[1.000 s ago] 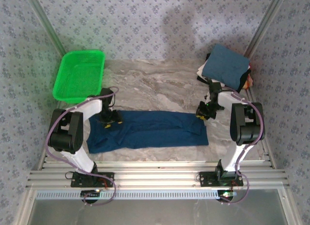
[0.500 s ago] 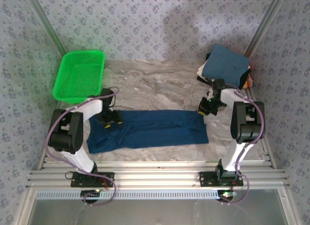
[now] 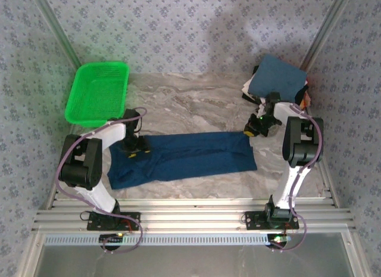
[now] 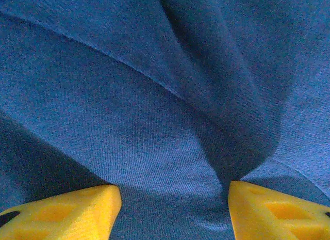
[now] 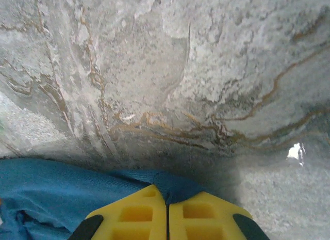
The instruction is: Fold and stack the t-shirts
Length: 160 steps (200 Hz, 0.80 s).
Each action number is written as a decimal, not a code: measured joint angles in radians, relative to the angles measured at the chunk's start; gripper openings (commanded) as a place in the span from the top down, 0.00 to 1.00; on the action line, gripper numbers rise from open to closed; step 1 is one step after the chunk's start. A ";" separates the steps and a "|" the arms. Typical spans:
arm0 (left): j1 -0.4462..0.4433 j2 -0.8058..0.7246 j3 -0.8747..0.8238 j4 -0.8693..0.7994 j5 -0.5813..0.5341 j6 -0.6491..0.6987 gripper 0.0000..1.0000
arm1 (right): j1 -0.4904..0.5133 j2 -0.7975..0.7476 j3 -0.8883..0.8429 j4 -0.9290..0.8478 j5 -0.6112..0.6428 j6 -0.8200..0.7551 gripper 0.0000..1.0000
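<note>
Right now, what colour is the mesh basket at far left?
Bright green; the basket shows best in the top external view.

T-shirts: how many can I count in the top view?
5, judging by colours: a navy shirt spread flat between the arms, and a teal-blue shirt atop the far-right pile, with a white edge, a black edge and an orange-red edge beneath. More may be hidden there.

No legible text or markings

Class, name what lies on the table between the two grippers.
In the top view, the dark navy t-shirt, folded into a long strip, stretches from the left gripper to the right gripper.
</note>
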 measured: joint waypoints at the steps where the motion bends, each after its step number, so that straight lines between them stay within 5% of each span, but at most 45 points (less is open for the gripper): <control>1: 0.000 0.000 0.000 0.000 0.000 0.000 0.39 | -0.002 0.002 0.002 -0.001 -0.003 0.000 0.89; 106: -0.009 -0.003 -0.001 -0.001 -0.014 0.014 0.40 | -0.102 0.042 0.054 -0.006 -0.129 0.001 0.75; 160: -0.018 -0.072 0.006 -0.047 -0.037 -0.007 0.38 | 0.035 -0.240 -0.050 -0.003 -0.005 -0.002 0.62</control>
